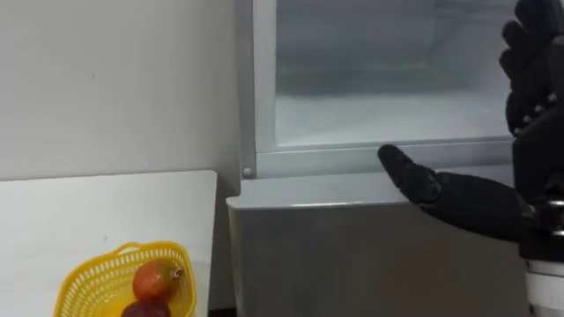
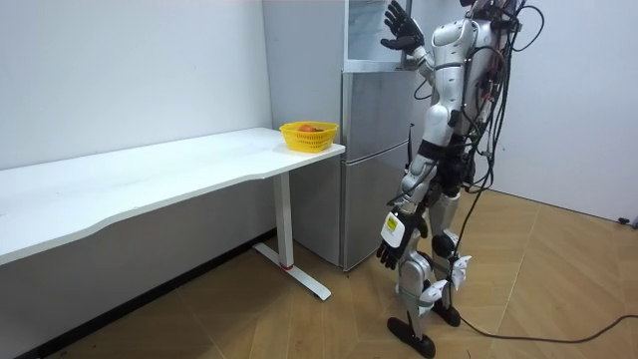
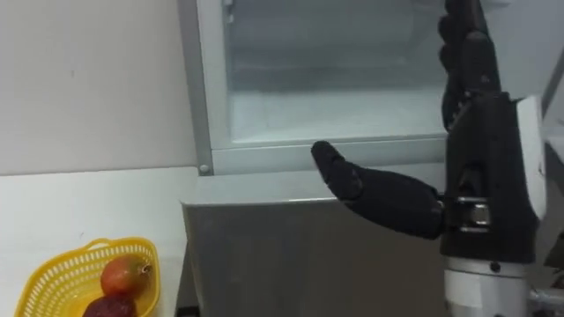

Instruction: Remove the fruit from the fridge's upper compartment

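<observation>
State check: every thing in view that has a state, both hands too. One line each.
upper fridge compartment: open, inside exposed
lower fridge door: shut
right hand: open, raised before the upper compartment, holding nothing
left hand: open, hanging by the leg, holding nothing
basket: upright on the table, fruits inside

Table (image 2: 150,184): long, white, along the wall.
Basket (image 1: 84,283): yellow, on the table's corner.
Fruit: a mango (image 1: 157,279) touching a dark red piece (image 1: 145,310), both in the basket.
Floor (image 2: 249,319): wood.
</observation>
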Robot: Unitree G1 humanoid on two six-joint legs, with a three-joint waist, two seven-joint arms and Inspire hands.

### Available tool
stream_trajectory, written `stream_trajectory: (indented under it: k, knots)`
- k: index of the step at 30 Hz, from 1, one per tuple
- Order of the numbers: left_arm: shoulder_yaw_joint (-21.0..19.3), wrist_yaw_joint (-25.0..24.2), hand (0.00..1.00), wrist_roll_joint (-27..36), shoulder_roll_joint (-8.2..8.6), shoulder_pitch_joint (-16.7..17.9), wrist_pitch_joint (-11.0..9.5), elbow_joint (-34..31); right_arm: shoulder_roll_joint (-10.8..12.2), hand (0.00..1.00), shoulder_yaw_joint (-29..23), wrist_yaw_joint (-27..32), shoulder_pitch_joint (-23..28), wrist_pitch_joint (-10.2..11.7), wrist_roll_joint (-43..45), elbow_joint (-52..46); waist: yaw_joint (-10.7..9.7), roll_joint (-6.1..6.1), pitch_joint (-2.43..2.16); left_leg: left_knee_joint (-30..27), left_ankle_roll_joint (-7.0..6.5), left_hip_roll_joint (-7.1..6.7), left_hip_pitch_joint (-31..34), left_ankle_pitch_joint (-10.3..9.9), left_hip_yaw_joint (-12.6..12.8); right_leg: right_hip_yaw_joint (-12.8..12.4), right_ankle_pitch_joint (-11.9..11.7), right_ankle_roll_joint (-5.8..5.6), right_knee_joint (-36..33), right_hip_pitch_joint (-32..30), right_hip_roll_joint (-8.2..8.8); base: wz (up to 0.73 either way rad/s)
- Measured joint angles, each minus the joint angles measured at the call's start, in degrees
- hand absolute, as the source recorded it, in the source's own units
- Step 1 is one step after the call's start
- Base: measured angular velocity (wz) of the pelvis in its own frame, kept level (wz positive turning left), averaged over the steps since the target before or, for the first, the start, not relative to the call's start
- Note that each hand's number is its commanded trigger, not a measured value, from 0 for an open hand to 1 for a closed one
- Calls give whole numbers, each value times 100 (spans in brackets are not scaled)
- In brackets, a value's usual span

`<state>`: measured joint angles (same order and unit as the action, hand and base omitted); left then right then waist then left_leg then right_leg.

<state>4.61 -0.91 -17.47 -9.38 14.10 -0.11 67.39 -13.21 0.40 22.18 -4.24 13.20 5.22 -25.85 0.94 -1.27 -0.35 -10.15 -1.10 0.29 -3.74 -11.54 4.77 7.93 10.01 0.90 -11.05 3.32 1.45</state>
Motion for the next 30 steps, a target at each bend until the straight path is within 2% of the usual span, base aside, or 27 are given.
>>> stream_trajectory:
  k: [7, 12, 17, 26, 30]
  knots:
    - [8, 89, 0, 211, 14, 16, -11, 9, -3, 0, -283, 427, 303, 3, -15, 1, -185, 44, 5, 45, 0, 10, -80, -1, 106, -64, 1, 0, -62, -13, -4, -9]
    - [93, 142, 0, 227, 68, 12, 12, 27, 0, 0, -280, 451, 792, -6, 324, 22, -245, 65, 14, 54, -2, 11, -80, -5, 133, -79, 1, -1, -67, -32, -2, -2]
    - [196, 149, 0, 362, 94, 16, 20, 22, -1, 0, -287, 546, 823, -4, 430, 73, -305, 104, 31, 49, -2, 9, -52, -5, 134, -77, 3, -3, -47, -47, -3, 0]
    - [357, 154, 0, 449, 96, 10, 23, 24, 0, 0, -280, 816, 855, -1, 562, 257, -368, 153, 10, 57, -1, 8, -49, -5, 136, -62, 0, -7, 39, -37, -7, 0]
    - [341, 159, 0, 447, 144, 5, 51, 37, 22, 0, -275, 833, 1134, -16, 567, 263, -349, 172, -2, 63, -1, 10, -58, -5, 157, -75, 0, -7, 41, -38, -10, -1]
